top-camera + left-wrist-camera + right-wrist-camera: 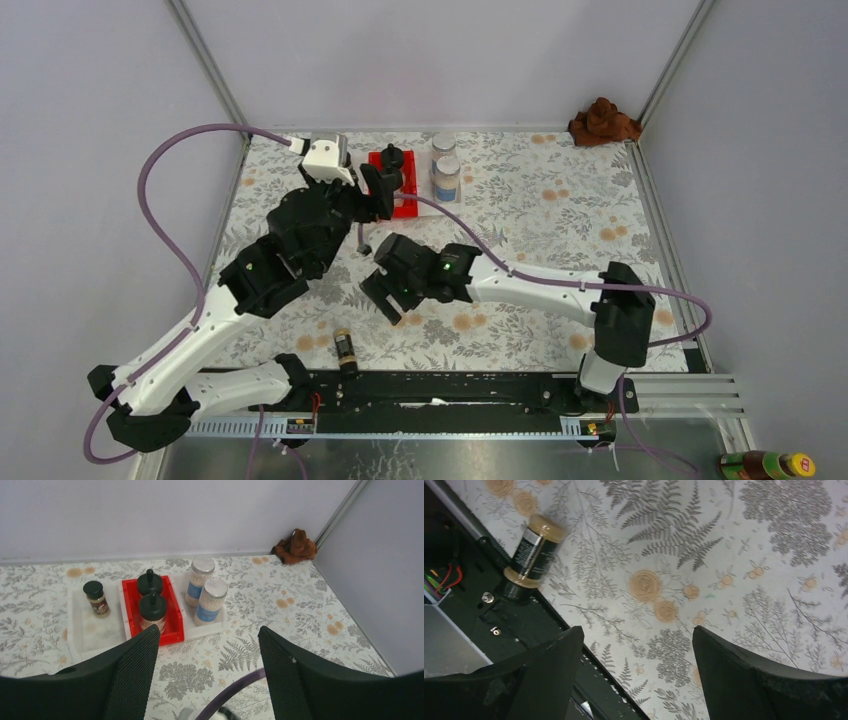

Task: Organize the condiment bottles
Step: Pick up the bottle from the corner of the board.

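Note:
Two clear jars with black domed caps (152, 611) stand in a red tray (175, 625). Two silver-lidded jars with blue labels (210, 601) stand in a white tray to its right. One slim dark-brown jar (96, 598) stands in a white tray (95, 635) to its left. The other dark-brown jar (531, 556) lies on its side at the table's near edge (345, 351). My left gripper (209, 645) is open and empty just in front of the trays (378, 198). My right gripper (638, 640) is open and empty above the table, right of the lying jar (395, 303).
A black rail (450, 385) runs along the near edge beside the lying jar. A brown cloth (603, 121) lies in the far right corner. A brown yellow-capped bottle (768, 465) lies off the table at the bottom right. A purple cable (235, 692) hangs under the left gripper.

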You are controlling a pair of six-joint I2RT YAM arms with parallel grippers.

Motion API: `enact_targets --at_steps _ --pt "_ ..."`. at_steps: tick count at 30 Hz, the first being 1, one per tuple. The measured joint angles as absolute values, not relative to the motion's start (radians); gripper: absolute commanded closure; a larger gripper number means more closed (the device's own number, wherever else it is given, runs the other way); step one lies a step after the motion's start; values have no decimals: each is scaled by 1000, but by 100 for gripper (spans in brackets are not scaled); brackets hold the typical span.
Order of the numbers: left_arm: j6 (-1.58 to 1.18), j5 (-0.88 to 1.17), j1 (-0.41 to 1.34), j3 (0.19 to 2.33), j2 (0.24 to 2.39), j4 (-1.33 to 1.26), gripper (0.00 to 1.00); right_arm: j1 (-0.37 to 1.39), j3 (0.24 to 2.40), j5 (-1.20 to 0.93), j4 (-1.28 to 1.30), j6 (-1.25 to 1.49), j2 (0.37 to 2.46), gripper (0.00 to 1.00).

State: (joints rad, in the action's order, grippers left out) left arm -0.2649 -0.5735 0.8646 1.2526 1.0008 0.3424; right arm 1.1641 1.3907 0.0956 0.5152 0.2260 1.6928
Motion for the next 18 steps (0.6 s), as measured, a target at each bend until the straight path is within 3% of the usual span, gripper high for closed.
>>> enact_targets --at_steps 18 --pt "-164 -485 870 1330 993 305 23 1338 1658 31 600 223 1938 12"
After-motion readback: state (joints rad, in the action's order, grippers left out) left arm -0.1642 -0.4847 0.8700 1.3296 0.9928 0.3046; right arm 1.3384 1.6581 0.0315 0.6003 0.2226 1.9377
